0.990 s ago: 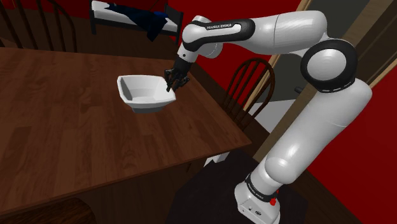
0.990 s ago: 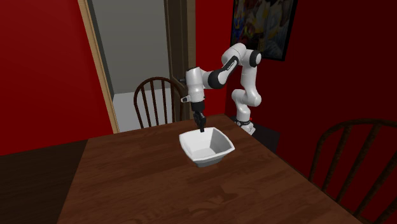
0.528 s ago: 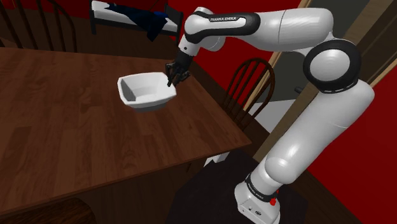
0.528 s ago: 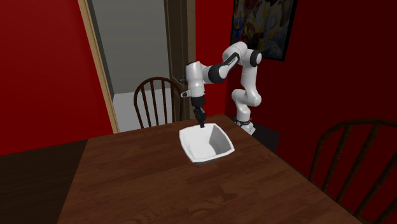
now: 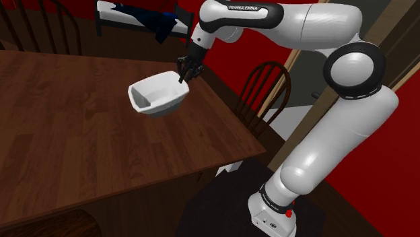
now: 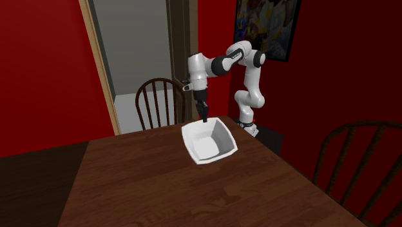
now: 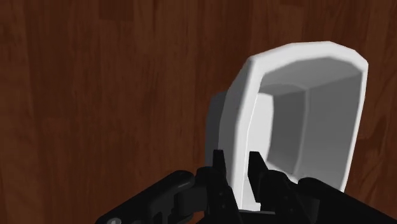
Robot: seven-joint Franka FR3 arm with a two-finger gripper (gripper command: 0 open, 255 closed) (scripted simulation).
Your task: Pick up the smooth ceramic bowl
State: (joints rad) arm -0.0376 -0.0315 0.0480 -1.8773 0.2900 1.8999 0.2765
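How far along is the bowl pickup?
Done: gripper shut on the white bowl at its rim, one finger inside, one outside. In hand: the lift; the bowl hangs tilted, apparently clear of the wooden table. Left: probably just more height to confirm the hold.

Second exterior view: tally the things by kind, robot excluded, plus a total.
white bowl: 1
wooden table: 1
chair: 2, the second at this view's right edge
framed picture: 1
Total: 5
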